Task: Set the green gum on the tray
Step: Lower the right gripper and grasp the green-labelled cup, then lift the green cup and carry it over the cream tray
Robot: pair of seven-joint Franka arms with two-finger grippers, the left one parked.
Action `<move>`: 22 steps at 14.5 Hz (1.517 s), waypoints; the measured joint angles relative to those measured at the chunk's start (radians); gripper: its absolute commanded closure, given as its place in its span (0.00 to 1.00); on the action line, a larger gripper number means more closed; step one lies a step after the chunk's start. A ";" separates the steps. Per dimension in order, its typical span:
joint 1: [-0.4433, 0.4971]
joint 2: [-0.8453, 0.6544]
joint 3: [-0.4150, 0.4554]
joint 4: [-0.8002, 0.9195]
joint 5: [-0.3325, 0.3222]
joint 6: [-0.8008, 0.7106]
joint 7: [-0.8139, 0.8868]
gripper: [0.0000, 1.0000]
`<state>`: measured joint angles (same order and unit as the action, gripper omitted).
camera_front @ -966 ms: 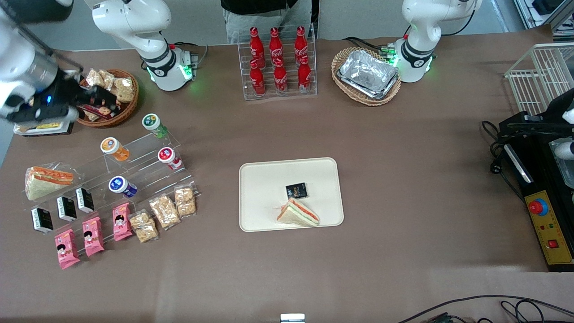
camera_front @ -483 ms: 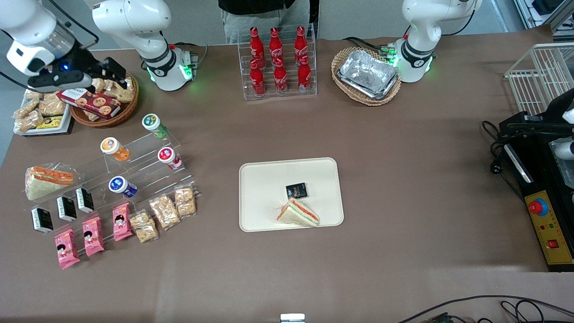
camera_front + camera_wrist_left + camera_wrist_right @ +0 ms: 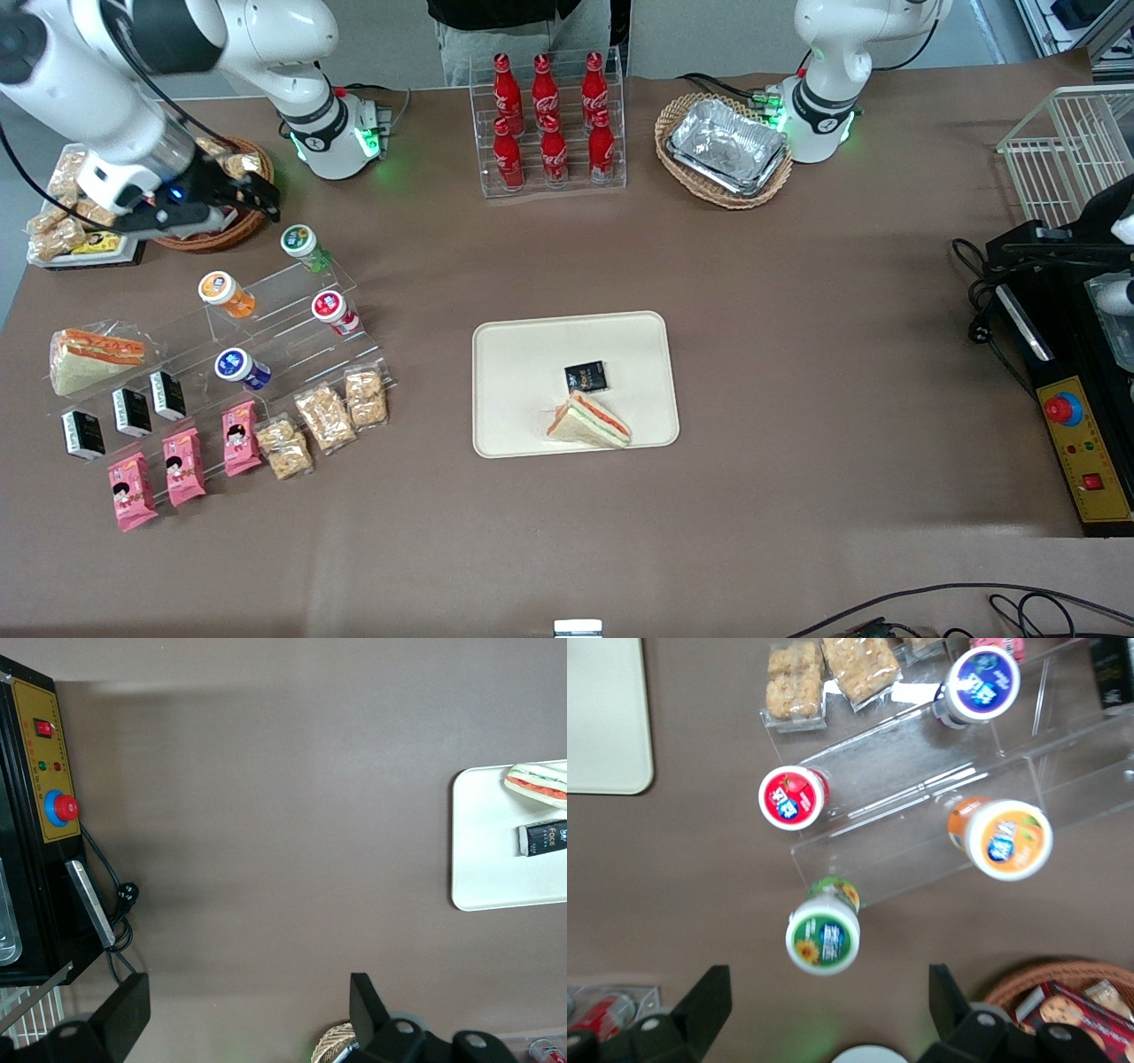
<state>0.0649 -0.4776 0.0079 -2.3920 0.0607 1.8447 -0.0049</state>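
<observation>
I'm on the approach: my gripper (image 3: 266,197), jaws apart and empty, hangs upper left, just above the green gum (image 3: 301,242) on the acrylic riser's (image 3: 292,306) top step. Next I descend, straddle the lid, then carry it to the tray (image 3: 523,372).

Front view overlooks everything; both wrist views look down, sharing the tray (image 3: 523,390).

Glossy white arm segments, a black end effector (image 3: 252,197) with blue light, black cables.

Six red cola bottles (image 3: 549,120) stand in a clear rack; a foil-tray basket (image 3: 725,149) sits beside them on the table (image 3: 842,310).
</observation>
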 measured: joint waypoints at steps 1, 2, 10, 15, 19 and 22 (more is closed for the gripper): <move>0.007 0.020 0.000 -0.026 0.000 0.041 0.000 0.01; 0.011 0.036 0.001 -0.053 0.000 0.081 0.000 0.01; 0.031 0.090 0.001 -0.155 0.000 0.208 0.003 0.02; 0.038 0.097 0.001 -0.198 0.001 0.230 0.010 0.53; 0.066 0.096 0.002 -0.201 0.001 0.232 0.046 1.00; 0.066 0.094 0.002 -0.196 0.001 0.232 0.046 1.00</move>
<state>0.1313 -0.3832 0.0098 -2.5881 0.0614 2.0771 0.0412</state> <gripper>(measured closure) 0.414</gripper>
